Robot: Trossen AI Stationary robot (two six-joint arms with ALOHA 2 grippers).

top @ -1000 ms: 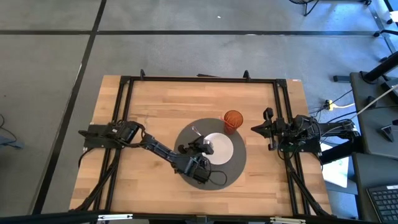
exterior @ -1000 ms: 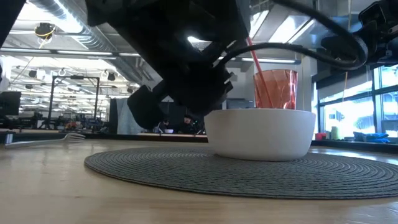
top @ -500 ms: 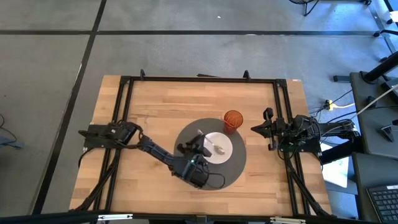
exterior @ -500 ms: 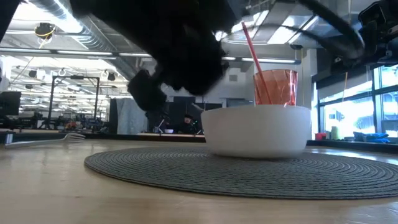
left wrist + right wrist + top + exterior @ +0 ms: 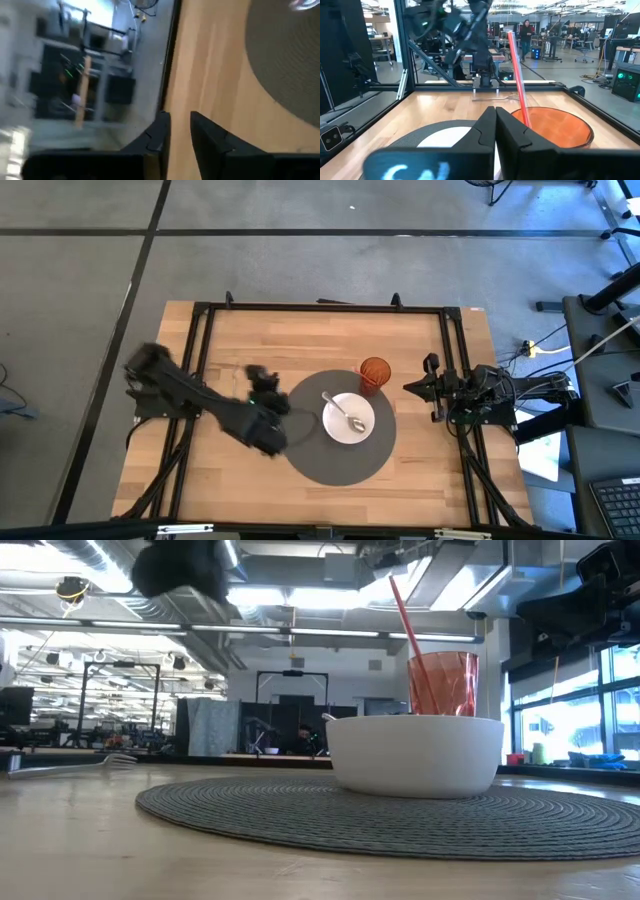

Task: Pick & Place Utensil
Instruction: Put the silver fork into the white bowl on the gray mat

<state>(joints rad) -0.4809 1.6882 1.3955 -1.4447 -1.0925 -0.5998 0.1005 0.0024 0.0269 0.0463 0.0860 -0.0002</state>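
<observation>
A metal spoon (image 5: 344, 412) lies in the white bowl (image 5: 362, 408), with its handle end (image 5: 328, 717) poking over the rim. The bowl stands on a round grey placemat (image 5: 330, 460). Behind it is a red cup (image 5: 375, 373) holding a red straw (image 5: 405, 625). My left gripper (image 5: 260, 376) hangs above the table left of the placemat, with a narrow gap between its fingers (image 5: 180, 137) and nothing in it. My right gripper (image 5: 428, 386) waits shut (image 5: 495, 120) at the table's right edge.
A fork (image 5: 72, 768) lies on the bare wood toward the table's left side, also visible in the right wrist view as the fork (image 5: 501, 97). A black frame (image 5: 320, 307) runs around the tabletop. Bare wood lies near and left of the placemat.
My left gripper has drawn back from above the bowl toward the table's left edge and risen. The spoon it was over now lies free in the bowl. The bowl, cup and right arm have kept still.
</observation>
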